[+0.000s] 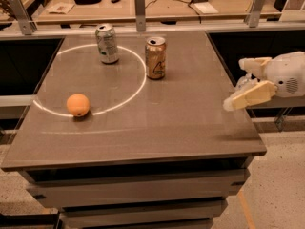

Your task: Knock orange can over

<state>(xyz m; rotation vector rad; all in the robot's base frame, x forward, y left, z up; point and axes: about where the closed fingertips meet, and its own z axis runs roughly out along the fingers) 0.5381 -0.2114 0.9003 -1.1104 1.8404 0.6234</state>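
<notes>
My gripper [234, 86] hangs over the right edge of the table [190, 128], jaws spread and holding nothing, fingertips pointing in across the tabletop. The orange can [156, 57] stands upright well ahead of the fingertips and off toward the far side of the table, on the white ring [143, 78] marked there.

I judge it to be thin aluminium: light, smooth-walled, stiff enough to take a push without crumpling. I cannot tell whether it is full. Tall and narrow, it should tip readily if struck high. A push low on the body would more likely slide it along the slick surface.

No pinch is needed. I would meet it with one finger on the wall nearest me, just under the silver rim.

The silver-green can [106, 43] stands beyond it from my jaws and close by, so a hard shove could send one into the other. The orange fruit [77, 104] lies farther off, toward the near edge.
</notes>
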